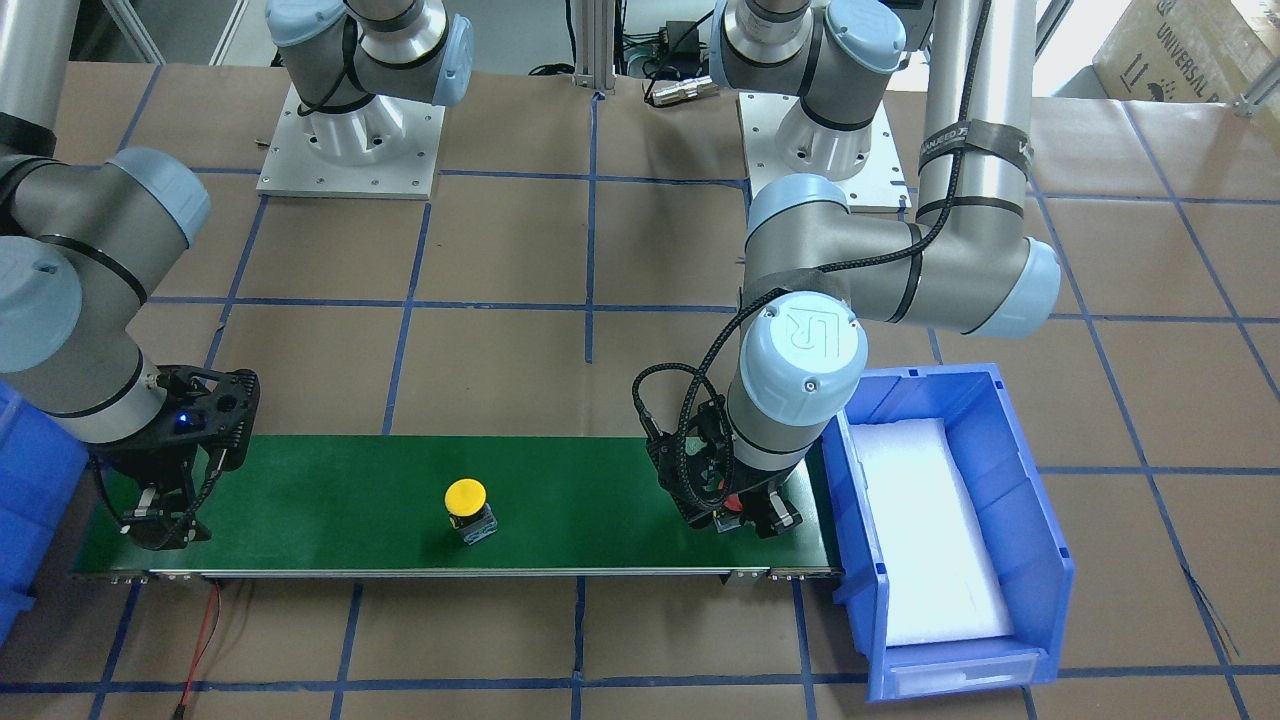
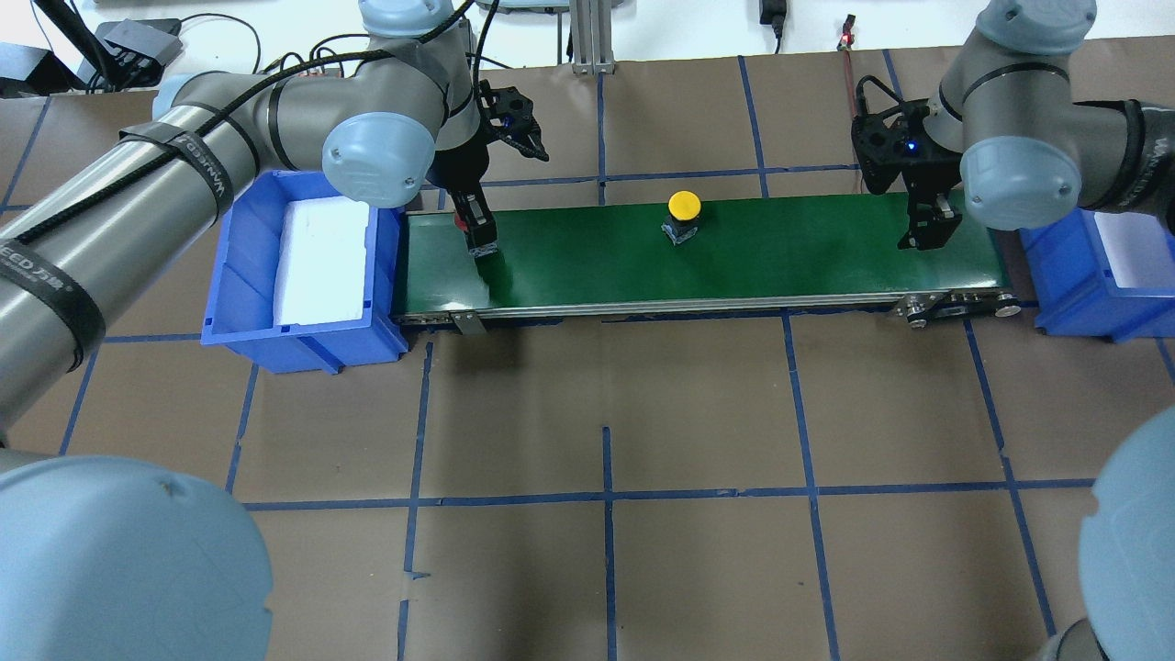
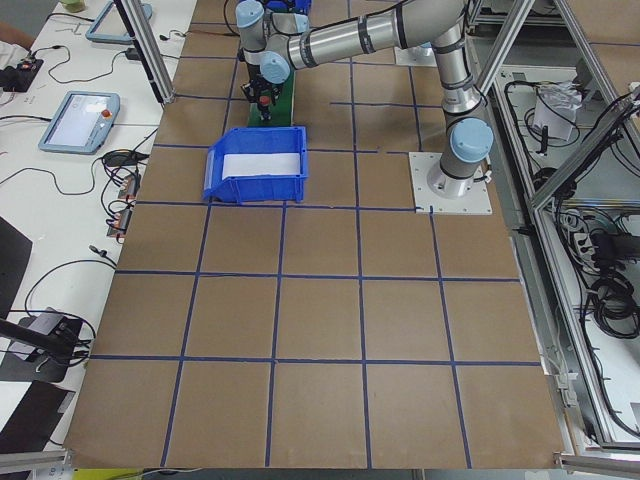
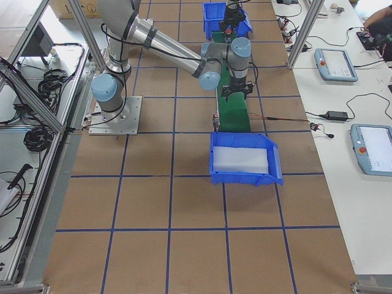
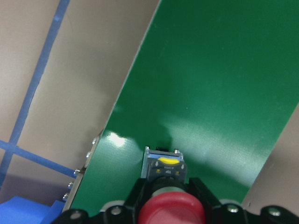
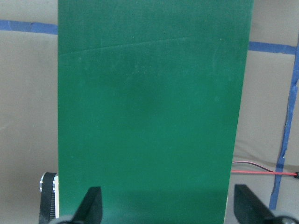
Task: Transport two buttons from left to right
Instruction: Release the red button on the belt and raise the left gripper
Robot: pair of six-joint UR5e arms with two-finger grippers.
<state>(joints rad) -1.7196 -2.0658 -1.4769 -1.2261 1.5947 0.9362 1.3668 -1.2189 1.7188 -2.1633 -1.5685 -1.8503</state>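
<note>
The red-capped button (image 5: 173, 208) is between the fingers of my left gripper (image 5: 168, 196), which is opening around it at the left end of the green belt (image 2: 780, 248). I cannot tell whether its body touches the belt. From above, that gripper (image 2: 479, 237) stands beside the left blue bin. The yellow-capped button (image 2: 683, 213) stands upright and alone at mid-belt, also seen from the front (image 1: 467, 505). My right gripper (image 2: 927, 234) hangs open over the belt's right end, its fingers (image 6: 93, 205) wide apart with only belt between them.
A blue bin (image 2: 240, 266) lined with white foam sits against the belt's left end. A second blue bin (image 2: 1074, 294) sits at the right end. Brown table with a blue tape grid (image 2: 606, 496) surrounds the belt. A red wire (image 1: 200, 640) trails off the belt's edge.
</note>
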